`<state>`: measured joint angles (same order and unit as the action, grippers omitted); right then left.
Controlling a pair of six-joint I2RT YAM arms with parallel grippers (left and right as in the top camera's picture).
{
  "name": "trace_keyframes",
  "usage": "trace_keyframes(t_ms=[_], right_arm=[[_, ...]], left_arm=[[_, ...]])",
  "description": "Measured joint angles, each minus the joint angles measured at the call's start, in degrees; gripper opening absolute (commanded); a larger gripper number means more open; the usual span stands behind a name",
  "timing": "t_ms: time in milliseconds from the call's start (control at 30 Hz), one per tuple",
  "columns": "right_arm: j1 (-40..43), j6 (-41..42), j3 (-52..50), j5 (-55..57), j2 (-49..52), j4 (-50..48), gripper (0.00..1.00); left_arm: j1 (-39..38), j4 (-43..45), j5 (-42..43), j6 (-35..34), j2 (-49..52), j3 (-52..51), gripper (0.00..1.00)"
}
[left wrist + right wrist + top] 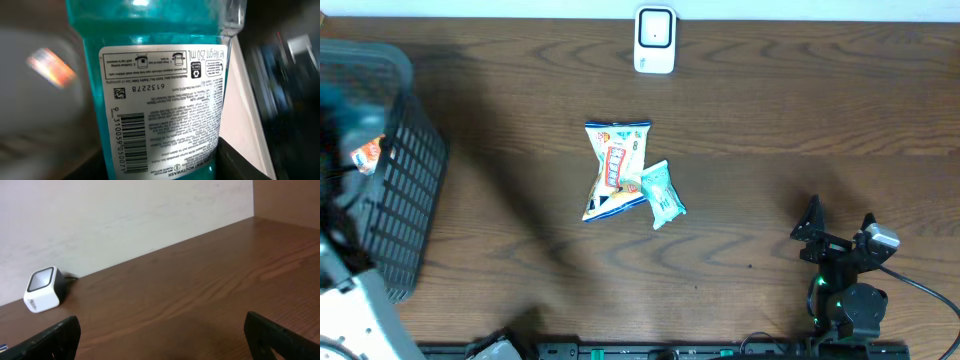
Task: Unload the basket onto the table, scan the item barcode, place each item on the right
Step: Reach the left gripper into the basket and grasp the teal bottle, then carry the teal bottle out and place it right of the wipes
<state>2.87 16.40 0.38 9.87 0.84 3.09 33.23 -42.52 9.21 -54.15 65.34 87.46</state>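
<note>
1. Mouthwash bottle [160, 100], teal, fills the left wrist view, close up against the left pincer's camera. The fingertips are in frame at the bottom. The bottle reads sharp while everything behind it smears, so I judge it gripped round the body at a middling width. This is the task's thing, and it is at the far left end of the bench [770, 120].
2. Barcode [131, 142] shows low on the label, which is upside down and faces back at the wrist. Judgement: a grip on the body leaves the label uncovered. The code faces the pincer's own camera, so it will need turning toward the reader.
3. Basket [415, 180], black and slatted, sits about where the left pincer works, and the arm there is only blur from overhead. An orange packet [365, 155] lies inside. Its wall stands between that pincer and open bench, so the bottle must be lifted clear of it.
4. Right of the left pincer, mid-bench, is a snack bag [613, 170] with a teal packet [661, 193] touching its lower corner. Both lie flat and low, so they are likely no obstacle.
5. Scanner [654, 40], a white cube, sits at the far edge beyond the bags. It is ahead and left of the right pincer, well apart.
6. Right pincer [840, 222] has its jaws spread wide and empty, with bare wood between them. It sits at the near right edge, judged out of the way.
</note>
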Motion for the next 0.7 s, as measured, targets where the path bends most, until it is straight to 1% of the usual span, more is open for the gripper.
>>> trace_keyframes(t_ms=[33,67,167,200,267,300,367,500,600,700], right_arm=[[0.00,0.00,0.00,0.02,0.02,0.00,0.99],[0.00,0.00,0.00,-0.04,0.02,0.00,0.99],[0.00,0.00,0.00,0.02,0.02,-0.02,0.99],[0.00,0.00,0.00,0.00,0.02,0.00,0.99],[0.00,0.00,0.00,0.02,0.02,0.00,0.99],[0.00,0.00,0.00,0.02,0.02,0.00,0.99],[0.00,0.00,0.00,0.00,0.02,0.00,0.99],[0.00,0.00,0.00,0.02,0.02,0.00,0.99],[0.00,0.00,0.00,0.00,0.02,0.00,0.99],[0.00,0.00,0.00,0.02,0.02,0.00,0.99]], left_arm=[[-4.72,0.04,0.59,-0.02,0.13,0.00,0.38],[-7.54,0.07,1.16,-0.02,0.52,0.00,0.38],[-20.22,0.76,-0.09,-0.02,4.37,0.00,0.38],[-22.75,0.83,-0.31,0.00,5.62,0.00,0.38],[-29.53,1.60,-1.75,0.37,9.35,0.00,0.38],[-34.42,2.60,-2.45,0.76,12.76,0.00,0.38],[-40.76,3.32,-2.93,1.51,18.32,0.02,0.38],[-50.34,6.51,-3.39,1.92,30.21,0.02,0.38],[-57.02,13.40,-3.61,3.13,39.71,0.02,0.38],[-61.55,19.69,-3.56,5.68,46.16,0.00,0.38]])
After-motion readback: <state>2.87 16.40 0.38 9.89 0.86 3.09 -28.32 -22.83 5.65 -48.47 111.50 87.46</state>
